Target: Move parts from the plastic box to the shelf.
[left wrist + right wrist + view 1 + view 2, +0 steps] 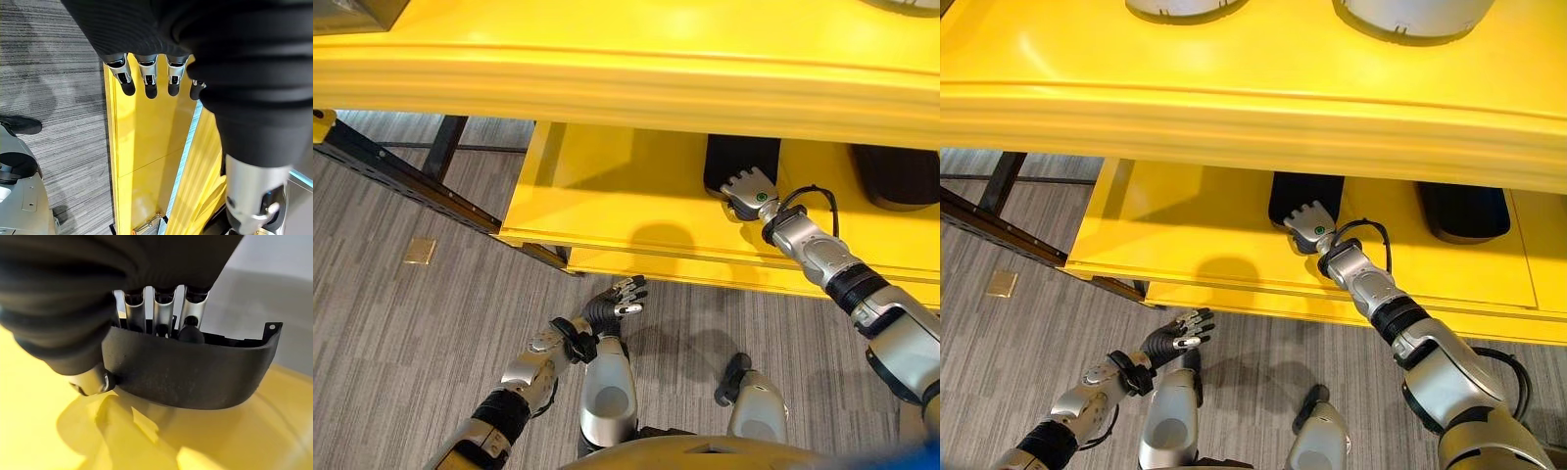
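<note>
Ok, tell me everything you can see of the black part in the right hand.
The black part is a matte, curved plastic-looking shell with a raised rim and a small hole at one corner. It lies on the yellow shelf, lower level, under the top board. The right hand grips its near edge, fingers curled inside.

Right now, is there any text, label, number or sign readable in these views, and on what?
None readable.
Yellow shelf: no print.
Black part gripped by the right robot hand: no marking.
Second black part: none.
Left robot hand: none.
</note>
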Controlling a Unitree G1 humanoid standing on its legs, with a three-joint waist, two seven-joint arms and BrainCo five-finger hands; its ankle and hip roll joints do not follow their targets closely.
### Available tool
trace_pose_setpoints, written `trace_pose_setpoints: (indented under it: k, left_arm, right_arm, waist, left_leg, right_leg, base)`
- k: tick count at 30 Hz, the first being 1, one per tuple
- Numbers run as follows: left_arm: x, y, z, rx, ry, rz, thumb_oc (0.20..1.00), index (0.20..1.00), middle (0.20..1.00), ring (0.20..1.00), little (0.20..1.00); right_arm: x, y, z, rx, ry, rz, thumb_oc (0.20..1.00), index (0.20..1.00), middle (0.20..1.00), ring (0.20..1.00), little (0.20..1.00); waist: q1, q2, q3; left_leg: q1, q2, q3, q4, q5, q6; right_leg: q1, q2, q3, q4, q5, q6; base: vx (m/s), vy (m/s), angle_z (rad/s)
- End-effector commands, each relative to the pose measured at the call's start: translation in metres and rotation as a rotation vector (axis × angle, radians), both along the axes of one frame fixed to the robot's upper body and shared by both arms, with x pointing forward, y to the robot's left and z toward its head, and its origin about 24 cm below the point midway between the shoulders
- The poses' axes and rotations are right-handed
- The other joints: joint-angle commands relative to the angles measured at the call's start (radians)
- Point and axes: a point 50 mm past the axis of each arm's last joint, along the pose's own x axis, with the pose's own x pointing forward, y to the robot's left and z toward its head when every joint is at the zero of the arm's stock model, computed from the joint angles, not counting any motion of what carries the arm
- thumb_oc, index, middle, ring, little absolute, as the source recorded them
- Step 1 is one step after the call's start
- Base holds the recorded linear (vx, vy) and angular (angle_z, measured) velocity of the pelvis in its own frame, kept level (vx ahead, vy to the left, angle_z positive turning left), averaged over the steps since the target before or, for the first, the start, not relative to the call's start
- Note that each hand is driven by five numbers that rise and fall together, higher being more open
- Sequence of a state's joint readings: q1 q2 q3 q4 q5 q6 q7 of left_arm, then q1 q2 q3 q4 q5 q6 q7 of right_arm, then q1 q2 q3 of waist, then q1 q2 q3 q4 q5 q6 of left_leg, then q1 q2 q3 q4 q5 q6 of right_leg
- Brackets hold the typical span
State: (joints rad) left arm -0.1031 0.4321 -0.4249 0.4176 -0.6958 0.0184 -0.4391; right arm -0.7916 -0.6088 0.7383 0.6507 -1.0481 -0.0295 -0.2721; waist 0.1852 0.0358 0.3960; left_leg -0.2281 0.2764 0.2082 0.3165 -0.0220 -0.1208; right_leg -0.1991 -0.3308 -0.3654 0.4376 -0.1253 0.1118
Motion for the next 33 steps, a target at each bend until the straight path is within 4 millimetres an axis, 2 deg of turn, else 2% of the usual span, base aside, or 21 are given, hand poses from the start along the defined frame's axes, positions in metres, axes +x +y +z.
trace_pose_setpoints:
  k: [1,14,26,30,31,32,33]
  left_arm:
    - [0.004,-0.011,0.011,-0.035,-0.063,-0.086,1.0,1.0,1.0,1.0,1.0]
    - [0.002,-0.008,0.01,-0.038,-0.068,-0.09,1.0,1.0,1.0,1.0,1.0]
    - [0.003,-0.008,0.011,-0.04,-0.075,-0.09,1.0,1.0,1.0,1.0,1.0]
    - [0.003,-0.009,0.011,-0.04,-0.068,-0.106,1.0,1.0,1.0,1.0,1.0]
    - [0.003,-0.009,0.011,-0.039,-0.067,-0.108,1.0,1.0,1.0,1.0,1.0]
    - [0.003,-0.01,0.011,-0.04,-0.065,-0.107,1.0,1.0,1.0,1.0,1.0]
    - [0.003,-0.01,0.011,-0.04,-0.062,-0.106,1.0,1.0,1.0,1.0,1.0]
  right_arm:
    - [0.014,0.006,0.063,-0.046,-0.217,0.058,0.2,0.2,0.2,0.2,0.2]
    - [0.014,0.008,0.075,-0.149,-0.247,0.106,0.2,0.2,0.2,0.2,0.2]
    - [0.014,0.005,0.075,-0.148,-0.234,0.086,0.2,0.2,0.2,0.2,0.2]
    - [0.015,0.0,0.073,-0.077,-0.186,0.029,0.2,0.2,0.2,0.2,0.2]
    - [0.015,-0.002,0.073,-0.049,-0.19,0.018,0.407,0.407,0.407,0.407,0.407]
    - [0.015,-0.002,0.071,-0.035,-0.199,0.018,1.0,1.0,1.0,1.0,1.0]
    - [0.015,-0.003,0.071,-0.026,-0.205,0.012,1.0,1.0,1.0,1.0,1.0]
  waist:
    - [0.027,-0.008,-0.004]
    - [0.032,-0.005,0.009]
    - [0.023,-0.005,0.016]
    - [0.018,-0.005,0.017]
    - [0.017,-0.005,0.018]
    - [0.015,-0.005,0.019]
    - [0.013,-0.004,0.019]
  left_leg:
    - [0.041,0.038,0.033,0.045,-0.026,0.028]
    - [0.033,0.039,0.035,0.052,-0.028,0.029]
    - [0.031,0.042,0.041,0.055,-0.031,0.031]
    - [0.031,0.043,0.044,0.055,-0.033,0.032]
    - [0.03,0.044,0.045,0.056,-0.032,0.032]
    - [0.03,0.044,0.045,0.058,-0.033,0.033]
    - [0.031,0.044,0.046,0.057,-0.033,0.033]
  right_leg:
    - [0.011,-0.03,-0.001,0.047,-0.005,0.043]
    - [-0.007,-0.038,-0.006,0.071,-0.012,0.04]
    - [-0.023,-0.042,-0.002,0.083,-0.014,0.041]
    - [-0.026,-0.043,0.001,0.084,-0.013,0.041]
    - [-0.027,-0.043,0.002,0.085,-0.013,0.041]
    - [-0.027,-0.043,0.003,0.084,-0.013,0.041]
    - [-0.026,-0.042,0.004,0.083,-0.012,0.041]
  base:
    - [0.0,0.0,0.0]
    - [0.0,0.0,0.0]
    - [0.0,0.0,0.0]
    - [0.0,0.0,0.0]
    - [0.0,0.0,0.0]
    - [0.0,0.0,0.0]
    - [0.0,0.0,0.0]
